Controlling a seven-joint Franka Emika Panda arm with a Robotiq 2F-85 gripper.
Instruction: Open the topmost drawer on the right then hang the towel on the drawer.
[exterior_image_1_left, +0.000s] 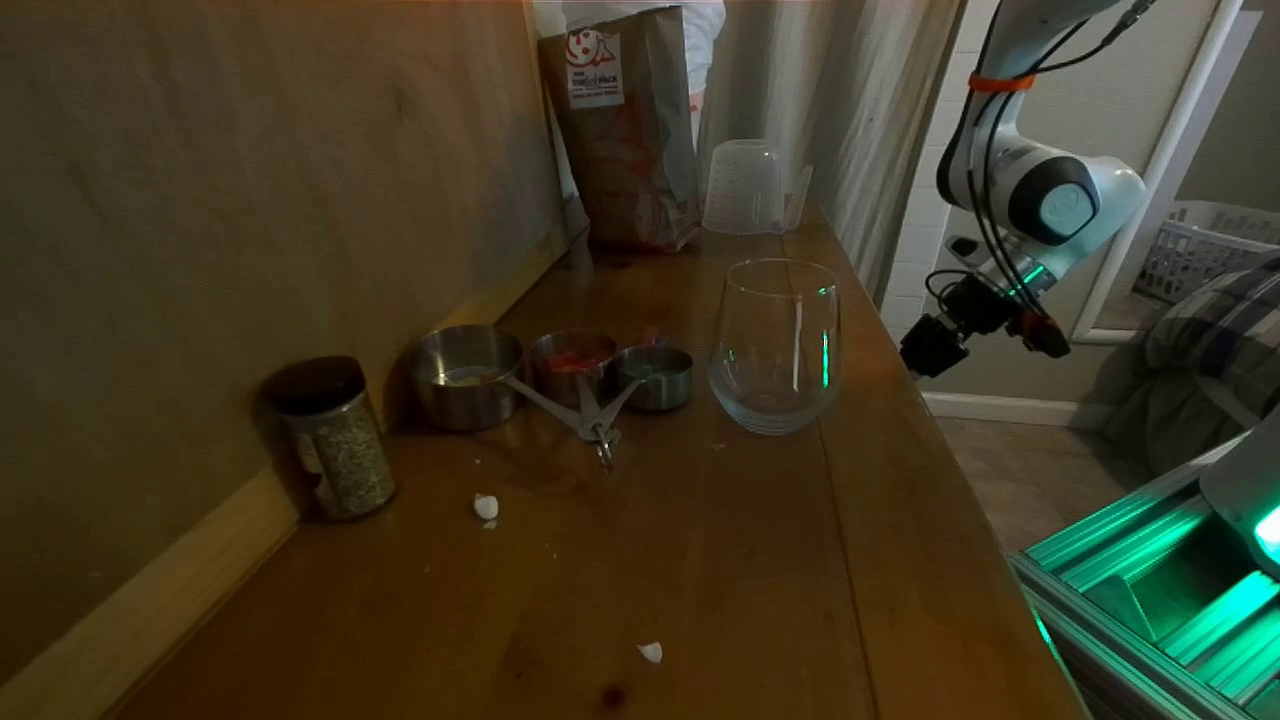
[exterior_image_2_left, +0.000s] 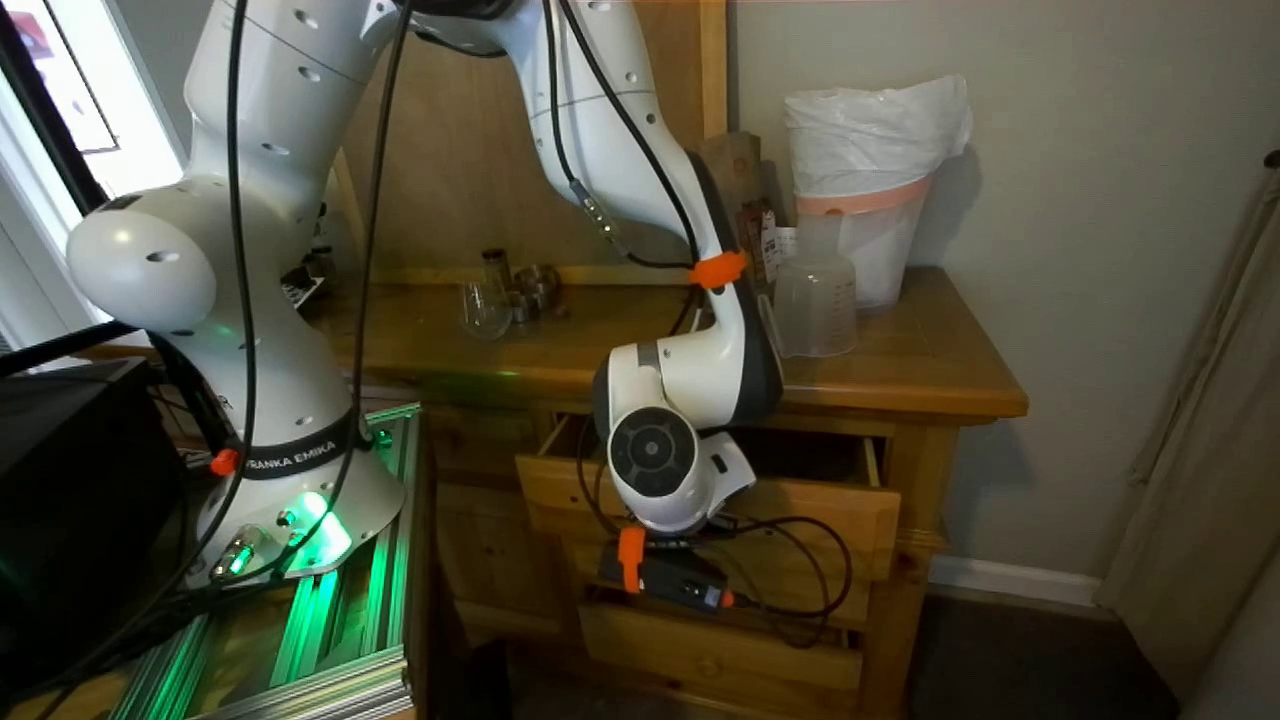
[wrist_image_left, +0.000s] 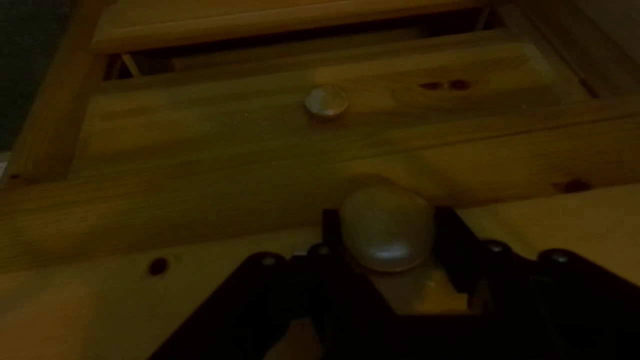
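The top right drawer (exterior_image_2_left: 830, 515) of the wooden cabinet is pulled out in an exterior view, with its dark inside showing behind the front. Its round wooden knob (wrist_image_left: 387, 227) is in the wrist view, close to the camera. My gripper (wrist_image_left: 389, 237) has one black finger on each side of this knob and appears shut on it. In an exterior view the arm hides the fingers; in an exterior view the black gripper (exterior_image_1_left: 935, 345) is beyond the table edge. The wrist picture seems upside down. I see no towel in any view.
The middle drawer's knob (wrist_image_left: 326, 101) and the slightly open bottom drawer (exterior_image_2_left: 720, 650) are below. On the cabinet top stand a glass (exterior_image_1_left: 775, 350), measuring cups (exterior_image_1_left: 465, 385), a spice jar (exterior_image_1_left: 335, 440), a paper bag (exterior_image_1_left: 630, 140), a plastic jug (exterior_image_2_left: 815, 305) and a lined bin (exterior_image_2_left: 875, 200).
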